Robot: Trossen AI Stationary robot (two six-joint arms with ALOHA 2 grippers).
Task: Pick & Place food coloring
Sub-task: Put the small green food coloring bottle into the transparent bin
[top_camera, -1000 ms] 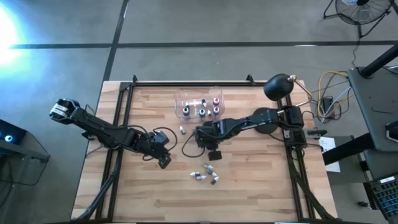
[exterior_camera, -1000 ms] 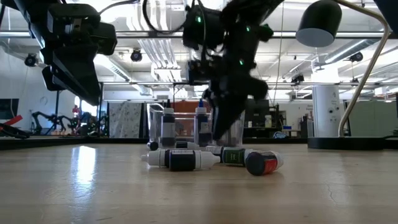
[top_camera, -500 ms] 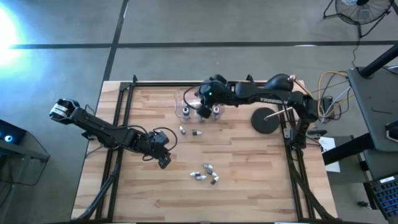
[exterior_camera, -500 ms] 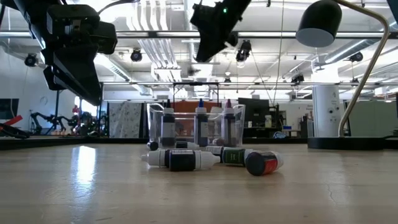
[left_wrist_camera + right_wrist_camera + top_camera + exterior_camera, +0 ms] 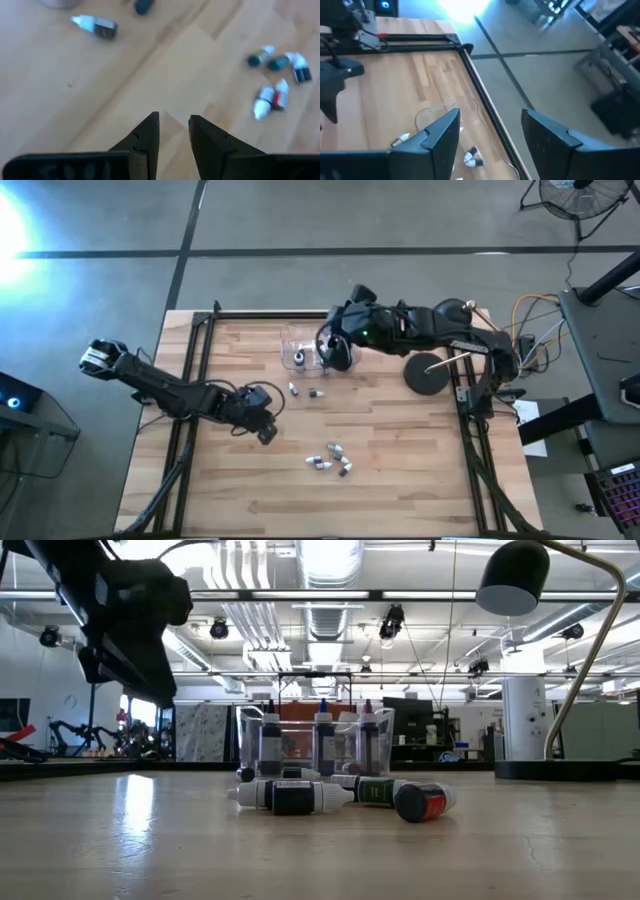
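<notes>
Your left gripper [image 5: 266, 434] hardly moved over the last second: it hung low over the left middle of the table [image 5: 420, 480], its fingers [image 5: 150, 131] a narrow gap apart with nothing between them, pointed toward the loose cluster of food coloring bottles [image 5: 331, 459] lying near the table's front middle. In the low view that cluster [image 5: 335, 796] lay on its side in front of the clear box [image 5: 315, 742], untouched. Two more bottles [image 5: 305, 391] lay just in front of the box [image 5: 300, 340] in the high view. The real change was on your right: the right gripper [image 5: 337, 352], which a second ago was down over the table's middle, had swung up and back to sit over the box, and its fingers [image 5: 440, 135] had spread wide apart, empty. From the upright bottles standing inside the box in the low view, I'd judge you had just dropped one in. That left the two strays and the front cluster to collect, so the task looked partway done.
</notes>
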